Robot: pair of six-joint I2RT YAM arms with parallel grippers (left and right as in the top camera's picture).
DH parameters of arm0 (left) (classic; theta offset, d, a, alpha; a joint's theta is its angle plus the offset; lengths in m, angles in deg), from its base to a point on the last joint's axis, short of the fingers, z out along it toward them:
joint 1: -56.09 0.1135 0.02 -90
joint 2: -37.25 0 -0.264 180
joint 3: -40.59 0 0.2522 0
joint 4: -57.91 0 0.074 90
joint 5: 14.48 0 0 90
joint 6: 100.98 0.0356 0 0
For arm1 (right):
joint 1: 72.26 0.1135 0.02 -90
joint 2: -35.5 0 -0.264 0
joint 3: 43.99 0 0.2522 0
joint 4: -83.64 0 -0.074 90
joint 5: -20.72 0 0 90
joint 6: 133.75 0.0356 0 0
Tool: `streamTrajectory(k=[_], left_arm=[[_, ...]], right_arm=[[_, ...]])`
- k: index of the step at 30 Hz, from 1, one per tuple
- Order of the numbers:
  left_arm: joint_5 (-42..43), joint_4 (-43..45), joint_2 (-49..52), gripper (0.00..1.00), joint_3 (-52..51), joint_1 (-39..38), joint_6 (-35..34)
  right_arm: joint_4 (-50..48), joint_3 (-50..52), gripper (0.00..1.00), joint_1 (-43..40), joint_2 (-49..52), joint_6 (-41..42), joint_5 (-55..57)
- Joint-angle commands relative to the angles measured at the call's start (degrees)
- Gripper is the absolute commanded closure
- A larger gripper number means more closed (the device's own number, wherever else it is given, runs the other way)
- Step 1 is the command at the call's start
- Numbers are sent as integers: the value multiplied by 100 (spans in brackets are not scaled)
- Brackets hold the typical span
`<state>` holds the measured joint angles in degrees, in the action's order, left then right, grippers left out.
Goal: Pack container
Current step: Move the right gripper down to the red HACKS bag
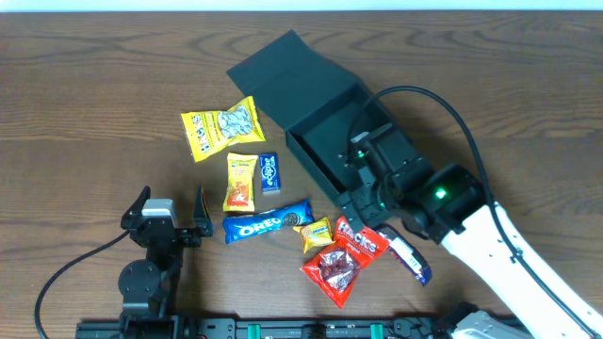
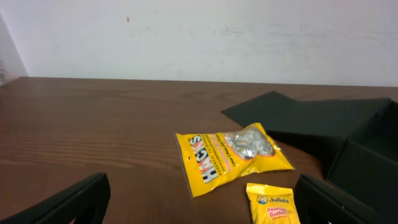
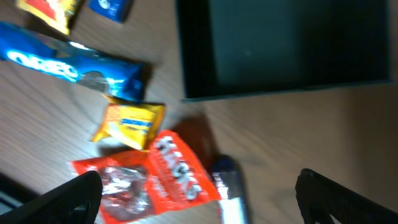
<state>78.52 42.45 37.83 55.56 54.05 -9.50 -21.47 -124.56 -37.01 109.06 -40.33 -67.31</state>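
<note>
**Open Box Waits, Both Grippers Empty**

At the left, the left gripper (image 1: 171,201) stands spread and empty over the brown wooden table (image 1: 85,85). Right of it lie loose snacks: a crinkly yellow foil candy bag (image 1: 221,130), a long blue Oreo sleeve (image 1: 268,224) and a glossy red plastic packet (image 1: 344,259). Further right, toward the far side, sits the square matte dark teal-black cardboard container (image 1: 332,127). Its hinged flap lid (image 1: 281,66) is thrown back to the upper left, and what shows of the inside is bare. It is probably light and stiff-walled, yet apt to slide on the wood. The top of a side wall or the flap's free edge looks the best hold. The right gripper (image 3: 199,183) hovers just beside its near wall, above the red packet, fingers wide apart and pinching nothing.
</note>
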Motion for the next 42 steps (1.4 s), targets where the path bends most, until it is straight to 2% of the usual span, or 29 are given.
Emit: streamTrajectory(k=[1,6,12,16,20,25,30,36,42], left_arm=[[-61,-256,-37,5,-98,-13,-22],[-59,-256,-37,5,-98,-13,-22],[-61,-254,-37,5,-98,-13,-22],[-59,-256,-37,5,-98,-13,-22],[-61,-256,-37,5,-98,-13,-22],[-61,-256,-37,5,-98,-13,-22],[-61,-256,-37,4,-98,-13,-22],[-61,-254,-37,5,-98,-13,-22],[-61,-254,-37,5,-98,-13,-22]], right_arm=[[33,-90,1,-262,11,-981,-57],[-420,-90,1,-890,302,-1333,-861],[105,-85,1,-1165,999,-1338,-1154],[125,-70,11,-1172,1309,-1338,-1453],[4,129,10,-1172,1252,-1394,-1777],[-765,981,8,-1172,841,-1648,-2376],[-1102,1486,6,-1193,544,-1805,-2514],[-1532,1956,2,-1823,444,-1878,-3134],[-1552,2118,11,-1921,444,-2024,-3462]])
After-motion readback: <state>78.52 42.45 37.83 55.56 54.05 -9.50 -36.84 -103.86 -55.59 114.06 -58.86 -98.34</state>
